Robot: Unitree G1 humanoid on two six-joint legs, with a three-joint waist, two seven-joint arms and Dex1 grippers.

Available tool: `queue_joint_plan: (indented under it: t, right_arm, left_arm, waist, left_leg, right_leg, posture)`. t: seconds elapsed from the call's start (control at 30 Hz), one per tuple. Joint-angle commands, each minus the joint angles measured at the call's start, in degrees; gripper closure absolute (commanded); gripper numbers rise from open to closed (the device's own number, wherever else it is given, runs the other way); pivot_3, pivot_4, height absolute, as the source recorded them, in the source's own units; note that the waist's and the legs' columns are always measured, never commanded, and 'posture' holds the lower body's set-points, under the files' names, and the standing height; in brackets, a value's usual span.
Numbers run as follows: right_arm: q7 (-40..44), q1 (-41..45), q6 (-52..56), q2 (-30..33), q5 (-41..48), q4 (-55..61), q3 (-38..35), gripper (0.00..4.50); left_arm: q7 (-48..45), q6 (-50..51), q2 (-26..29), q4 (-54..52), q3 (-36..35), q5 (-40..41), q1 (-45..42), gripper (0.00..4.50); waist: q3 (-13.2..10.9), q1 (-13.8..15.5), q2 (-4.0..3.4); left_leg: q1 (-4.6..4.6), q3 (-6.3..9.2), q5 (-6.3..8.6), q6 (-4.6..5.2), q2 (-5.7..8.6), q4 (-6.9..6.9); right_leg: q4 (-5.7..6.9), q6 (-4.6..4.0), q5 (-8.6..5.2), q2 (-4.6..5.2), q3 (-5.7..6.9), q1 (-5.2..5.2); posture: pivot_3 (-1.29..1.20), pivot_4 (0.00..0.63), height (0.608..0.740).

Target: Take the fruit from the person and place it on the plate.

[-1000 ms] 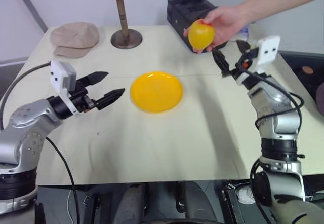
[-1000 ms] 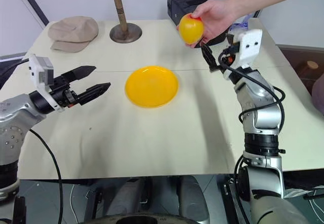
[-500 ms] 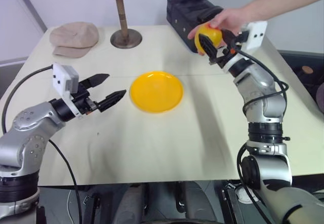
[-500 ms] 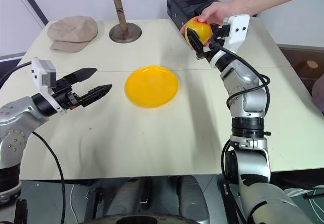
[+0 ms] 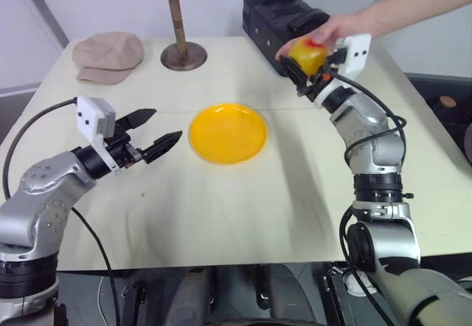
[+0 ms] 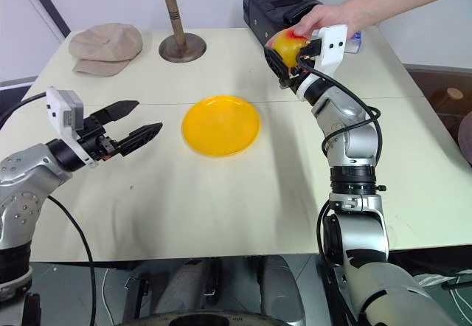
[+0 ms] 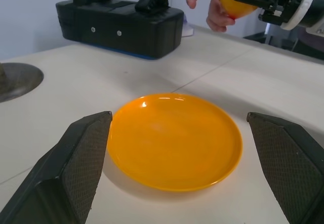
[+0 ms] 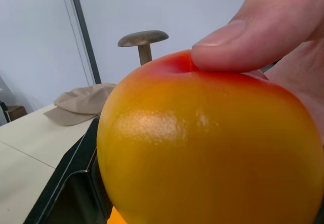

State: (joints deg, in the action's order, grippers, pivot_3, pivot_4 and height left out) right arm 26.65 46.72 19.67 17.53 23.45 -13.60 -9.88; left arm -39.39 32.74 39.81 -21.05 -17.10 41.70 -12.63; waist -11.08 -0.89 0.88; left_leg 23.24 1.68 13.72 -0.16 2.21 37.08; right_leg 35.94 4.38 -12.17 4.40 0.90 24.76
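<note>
Since a second ago the right hand (image 5: 301, 62) has moved across from the right of the fruit (image 5: 307, 55) and come in to pinch it, black fingers on either side, while the person's hand (image 5: 332, 29) still grips it from above, over the tabletop (image 5: 221, 200) in front of the black case (image 5: 276, 16). No writing or label can be read anywhere. Unmoved, the left hand (image 5: 156, 131) hovers spread just beside the bare yellow plate (image 5: 228, 132).
</note>
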Motion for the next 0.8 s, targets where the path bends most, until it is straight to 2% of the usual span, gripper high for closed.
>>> queue_joint_plan:
  t: [0.03,0.23,0.4,0.57,0.8]
  right_arm:
    - [0.8,1.5,0.0,0.0,0.9,2.2,-0.2,1.28]
    - [5.3,-0.7,3.8,-0.8,-0.7,6.4,7.4,1.28]
    - [4.1,-3.4,4.9,-6.2,-3.5,6.1,13.9,1.28]
    - [4.1,-3.2,2.8,-9.8,-6.4,2.0,16.7,1.28]
    - [6.2,-1.3,-0.5,-9.9,-10.2,-5.0,18.1,1.28]
  left_arm:
    - [0.2,-1.5,0.0,-2.1,-1.3,-0.3,-0.2,0.0]
    - [-0.1,-1.8,0.6,-1.5,-1.6,-0.7,0.5,0.0]
    - [-0.4,-2.2,0.8,-3.0,-1.8,-2.5,5.6,0.0]
    - [0.6,-3.3,-0.1,-3.6,-2.8,-3.6,9.0,0.0]
    - [1.0,-4.6,-0.5,-3.7,-2.2,-5.5,10.6,0.0]
  waist:
    - [0.0,0.0,0.0]
    - [0.0,-0.2,0.0]
    - [0.0,-0.3,0.0]
    - [0.0,0.2,0.0]
    - [0.0,0.0,0.0]
  left_leg:
    - [0.0,0.0,0.0,0.0,0.0,0.0]
    - [0.0,-0.01,0.0,0.0,0.0,-0.02]
    - [-0.01,-0.01,0.0,0.0,-0.02,-0.05]
    - [0.1,-0.01,0.0,-0.01,0.02,-0.03]
    - [0.1,-0.01,0.01,-0.02,0.05,-0.06]
  right_leg:
    - [0.0,0.0,0.0,0.0,0.0,0.0]
    - [0.0,0.0,0.0,0.0,0.0,0.02]
    - [0.05,0.01,0.01,0.01,-0.01,0.08]
    - [0.03,-0.06,-0.03,0.08,-0.01,0.17]
    - [-0.02,-0.07,-0.03,0.1,-0.01,0.18]
  posture:
    - [0.0,0.15,0.74]
    - [0.0,0.15,0.74]
    - [0.0,0.15,0.74]
    - [0.0,0.15,0.74]
    - [0.0,0.15,0.74]
